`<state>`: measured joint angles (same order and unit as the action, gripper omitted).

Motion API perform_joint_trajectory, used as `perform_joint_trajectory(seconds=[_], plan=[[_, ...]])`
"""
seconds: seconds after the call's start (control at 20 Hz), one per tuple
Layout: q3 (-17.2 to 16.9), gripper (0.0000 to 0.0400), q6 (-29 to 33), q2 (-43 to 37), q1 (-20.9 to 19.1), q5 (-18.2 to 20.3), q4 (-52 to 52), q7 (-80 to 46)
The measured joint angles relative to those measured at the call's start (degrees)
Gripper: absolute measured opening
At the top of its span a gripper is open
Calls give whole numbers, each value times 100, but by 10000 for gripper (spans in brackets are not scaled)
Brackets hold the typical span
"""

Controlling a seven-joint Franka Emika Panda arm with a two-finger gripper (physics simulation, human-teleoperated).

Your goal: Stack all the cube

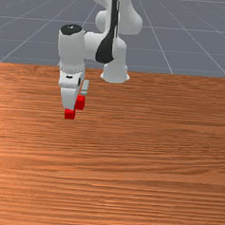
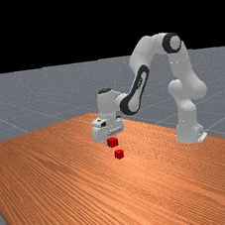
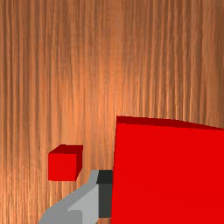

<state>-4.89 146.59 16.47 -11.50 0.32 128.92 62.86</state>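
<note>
My gripper (image 1: pixel 69 100) hangs at the front view's left, shut on a red cube (image 1: pixel 70 115) whose left edge a finger hides. In the far view this cube (image 2: pixel 112 142) is raised off the table. Seen from the wrist, the gripper (image 3: pixel 169 194) has one dark finger pad (image 3: pixel 105 199) against the side of the large, near cube (image 3: pixel 168 170); the other finger is hidden. A second red cube (image 3: pixel 62 166) lies lower, on the table beyond that pad. It stands closer to the arm's base, slightly left of the held cube in the front view, and below the held cube in the far view (image 2: pixel 119 154).
The orange-brown table (image 1: pixel 144 154) spreads around the cubes. The arm's base (image 2: pixel 189 134) stands at the table's edge at the far view's right, and the forearm reaches across from it above the wood.
</note>
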Motion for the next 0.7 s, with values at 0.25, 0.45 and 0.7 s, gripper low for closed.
perform_joint_trajectory(seconds=[0.25, 0.45, 0.7], plan=[[-54, 190, 280, -511, -151, -39, 798, 456], [-123, 190, 213, -359, -417, 37, 576, 1015], [-234, 190, 521, -147, -407, 102, 698, 529]])
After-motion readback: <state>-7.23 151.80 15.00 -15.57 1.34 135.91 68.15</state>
